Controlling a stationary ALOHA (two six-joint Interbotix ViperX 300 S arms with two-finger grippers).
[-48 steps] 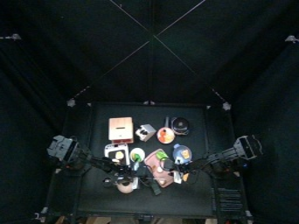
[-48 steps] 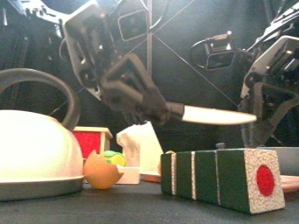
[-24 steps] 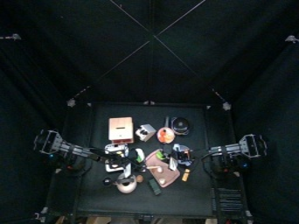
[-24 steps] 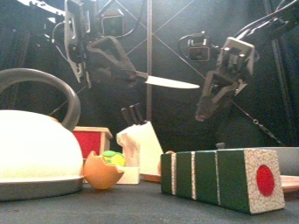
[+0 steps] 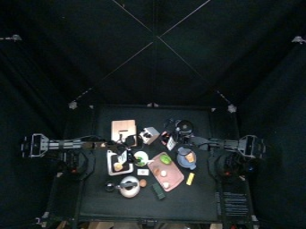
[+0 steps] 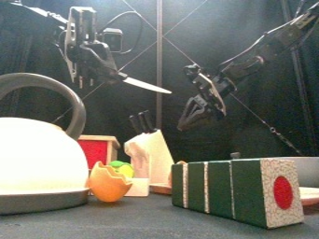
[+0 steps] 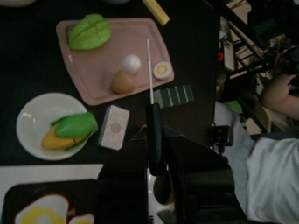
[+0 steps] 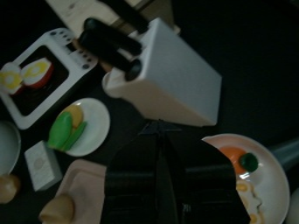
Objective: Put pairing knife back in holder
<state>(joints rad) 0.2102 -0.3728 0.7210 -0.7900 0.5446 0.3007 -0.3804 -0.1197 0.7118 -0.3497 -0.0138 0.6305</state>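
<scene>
Black curtains ring the crowded desk [image 6: 137, 222]. The left tool [image 6: 100, 73] is clenched on the black handle of the silver paring knife [image 6: 147, 86], held high and nearly level, well above the pale wooden holder block [image 6: 156, 154] with its black handles. I judge the blade could miss its slot, strike those handles and tip the block. The right tool [image 6: 187, 117] hangs near the blade tip and might get nicked; I cannot tell its grip.
</scene>
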